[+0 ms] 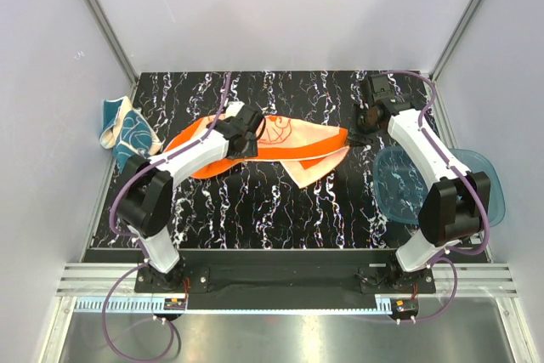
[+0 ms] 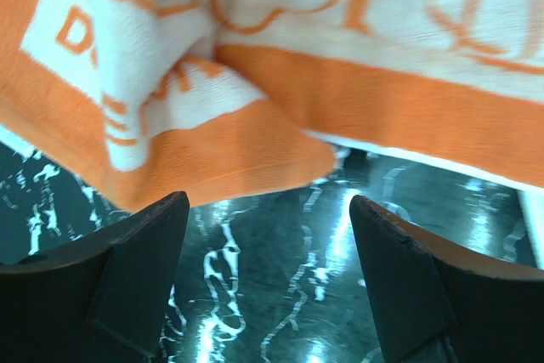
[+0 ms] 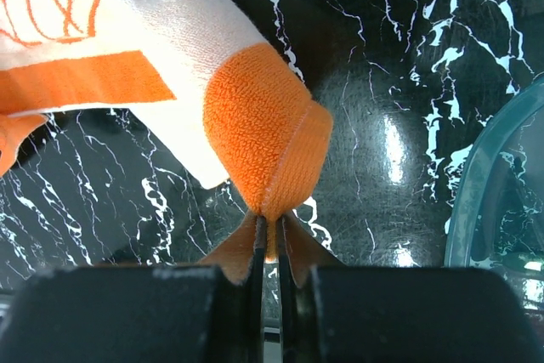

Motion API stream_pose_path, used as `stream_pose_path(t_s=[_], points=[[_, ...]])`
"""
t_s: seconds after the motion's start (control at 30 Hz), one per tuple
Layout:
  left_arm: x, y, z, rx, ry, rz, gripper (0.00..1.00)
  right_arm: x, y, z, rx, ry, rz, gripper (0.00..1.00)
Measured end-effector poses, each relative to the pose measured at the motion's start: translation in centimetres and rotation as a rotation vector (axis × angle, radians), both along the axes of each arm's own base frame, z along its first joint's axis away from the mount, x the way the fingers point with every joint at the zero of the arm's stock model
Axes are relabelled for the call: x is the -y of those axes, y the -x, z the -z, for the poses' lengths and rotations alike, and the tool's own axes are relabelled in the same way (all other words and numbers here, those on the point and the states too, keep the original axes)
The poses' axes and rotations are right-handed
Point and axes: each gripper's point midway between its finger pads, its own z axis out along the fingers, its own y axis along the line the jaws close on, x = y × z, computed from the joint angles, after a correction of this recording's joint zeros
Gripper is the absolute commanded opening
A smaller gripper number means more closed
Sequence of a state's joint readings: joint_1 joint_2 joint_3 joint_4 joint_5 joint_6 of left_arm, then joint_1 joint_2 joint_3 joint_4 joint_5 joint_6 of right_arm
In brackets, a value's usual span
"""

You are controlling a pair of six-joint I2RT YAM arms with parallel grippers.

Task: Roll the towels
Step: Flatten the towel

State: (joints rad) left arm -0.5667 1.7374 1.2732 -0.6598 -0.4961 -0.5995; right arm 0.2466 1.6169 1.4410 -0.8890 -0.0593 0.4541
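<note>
The orange and peach towel point(image 1: 293, 144) lies stretched across the middle of the black marbled table, folded lengthwise. My left gripper point(image 1: 249, 138) hovers over its left part, open and empty; in the left wrist view point(image 2: 268, 210) the towel's folded orange edge point(image 2: 229, 159) lies just beyond the fingertips. My right gripper point(image 1: 353, 138) is shut on the towel's right corner; in the right wrist view point(image 3: 269, 231) the orange corner point(image 3: 263, 138) is pinched between the jaws. The teal towel point(image 1: 126, 131) lies crumpled at the table's far left edge.
A translucent blue plastic tray point(image 1: 484, 184) sits at the table's right edge under my right arm; its rim shows in the right wrist view point(image 3: 476, 184). White walls and metal frame posts enclose the table.
</note>
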Motion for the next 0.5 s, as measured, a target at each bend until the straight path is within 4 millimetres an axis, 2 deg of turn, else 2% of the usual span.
stream_pose_path(t_s=[0.13,0.23,0.4,0.5], points=[[1.9,-0.9,-0.8,0.026,0.019,0.024,0.79,-0.1,0.1,0.0,-0.003,-0.007,-0.007,0.00],[2.3,-1.4,0.6,-0.002,-0.001,0.027,0.79,-0.1,0.2,0.2,-0.008,-0.006,-0.008,0.00],[2.1,-1.0,3.8,-0.079,-0.051,0.027,0.76,0.0,0.6,0.6,-0.020,-0.003,-0.010,0.00],[2.1,-1.0,4.6,-0.110,-0.071,0.019,0.69,0.0,0.8,0.6,-0.020,-0.003,-0.010,0.00]])
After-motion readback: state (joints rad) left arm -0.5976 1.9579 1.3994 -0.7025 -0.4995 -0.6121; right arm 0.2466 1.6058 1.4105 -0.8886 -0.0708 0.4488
